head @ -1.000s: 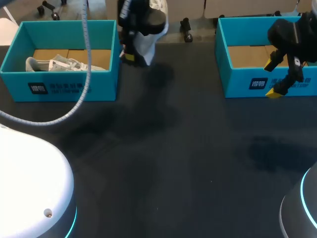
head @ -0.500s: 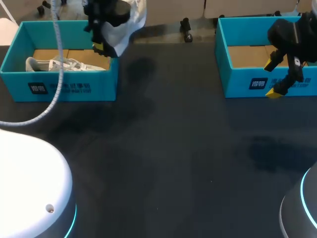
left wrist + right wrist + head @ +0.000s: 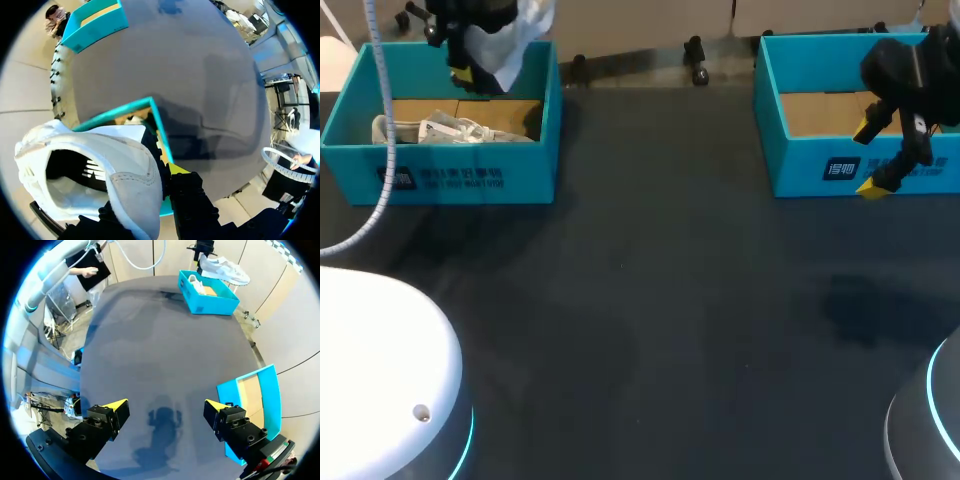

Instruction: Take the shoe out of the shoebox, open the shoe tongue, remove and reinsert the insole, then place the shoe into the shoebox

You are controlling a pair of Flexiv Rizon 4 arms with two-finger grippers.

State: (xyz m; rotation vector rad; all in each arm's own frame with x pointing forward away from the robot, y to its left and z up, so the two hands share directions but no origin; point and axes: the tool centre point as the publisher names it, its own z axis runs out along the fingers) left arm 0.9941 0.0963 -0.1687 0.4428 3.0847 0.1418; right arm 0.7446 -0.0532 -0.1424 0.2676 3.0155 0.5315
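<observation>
— How far along?
— Nearly done, seemingly: left claw [image 3: 470,70] clamped on shoe [image 3: 515,30] above shoebox's [image 3: 450,165] far wall, not yet set inside. Right claw [image 3: 870,157] spread empty, well apart from that shoebox.

far left, a shoebox [image 3: 440,165] with a shoe [image 3: 450,128] in it — a second shoe [image 3: 520,30], clamped in the left gripper [image 3: 470,72], above its back wall. far right, another shoebox [image 3: 820,160], the right gripper [image 3: 870,157] at its front wall.
</observation>
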